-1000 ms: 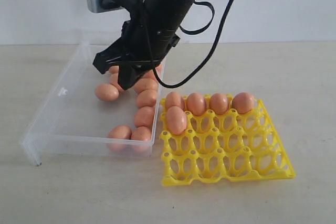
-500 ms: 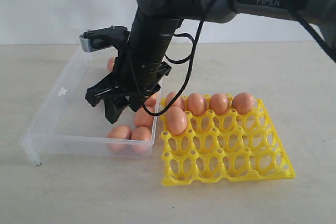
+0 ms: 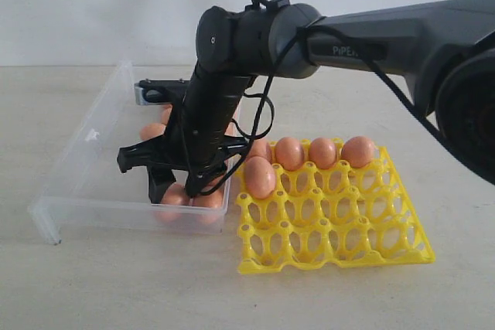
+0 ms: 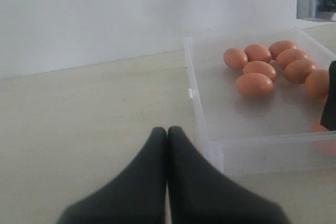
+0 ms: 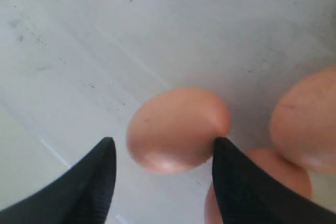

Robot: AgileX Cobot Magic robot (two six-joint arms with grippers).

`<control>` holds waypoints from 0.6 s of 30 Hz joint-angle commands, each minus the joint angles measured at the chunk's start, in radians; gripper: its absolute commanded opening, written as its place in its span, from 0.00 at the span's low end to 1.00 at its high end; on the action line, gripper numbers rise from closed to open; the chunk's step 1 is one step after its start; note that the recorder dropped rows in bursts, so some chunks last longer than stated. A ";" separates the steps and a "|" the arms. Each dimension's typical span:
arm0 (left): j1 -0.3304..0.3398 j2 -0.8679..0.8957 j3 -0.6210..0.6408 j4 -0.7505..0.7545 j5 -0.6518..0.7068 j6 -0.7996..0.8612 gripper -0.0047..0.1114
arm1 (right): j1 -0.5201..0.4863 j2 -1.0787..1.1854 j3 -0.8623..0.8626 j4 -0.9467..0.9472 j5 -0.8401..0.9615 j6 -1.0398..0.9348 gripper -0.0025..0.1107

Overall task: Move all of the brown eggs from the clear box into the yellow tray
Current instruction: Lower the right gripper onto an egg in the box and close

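Right gripper (image 5: 163, 148) open, jaws straddling one brown egg (image 5: 174, 118); shell looks smooth, light, brittle. Pinch gently across its middle.

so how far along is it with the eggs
Done: five brown eggs sit in the yellow tray, four in one edge row, one in the next. In hand: the right claw is open around an egg in the clear box, not yet gripping. Left: that egg and the others there.
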State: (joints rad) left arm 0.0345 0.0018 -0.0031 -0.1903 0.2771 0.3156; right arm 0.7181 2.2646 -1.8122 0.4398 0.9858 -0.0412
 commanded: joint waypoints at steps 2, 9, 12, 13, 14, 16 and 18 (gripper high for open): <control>-0.009 -0.002 0.003 -0.007 -0.017 -0.009 0.00 | 0.001 0.044 -0.005 0.057 -0.057 0.041 0.50; -0.009 -0.002 0.003 -0.007 -0.017 -0.009 0.00 | 0.001 0.074 -0.005 0.071 -0.100 0.060 0.50; -0.009 -0.002 0.003 -0.007 -0.017 -0.009 0.00 | 0.001 0.091 -0.005 0.065 -0.131 0.050 0.50; -0.009 -0.002 0.003 -0.007 -0.017 -0.009 0.00 | 0.001 0.097 -0.005 0.063 -0.145 0.050 0.50; -0.009 -0.002 0.003 -0.007 -0.017 -0.009 0.00 | 0.001 0.101 -0.005 0.063 -0.156 0.050 0.50; -0.009 -0.002 0.003 -0.007 -0.017 -0.009 0.00 | 0.001 0.114 -0.005 0.063 -0.176 0.032 0.50; -0.009 -0.002 0.003 -0.007 -0.017 -0.009 0.00 | 0.001 0.120 -0.005 0.063 -0.186 0.032 0.49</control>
State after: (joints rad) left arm 0.0345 0.0018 -0.0031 -0.1903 0.2771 0.3156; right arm 0.7181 2.3453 -1.8239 0.4988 0.8194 0.0105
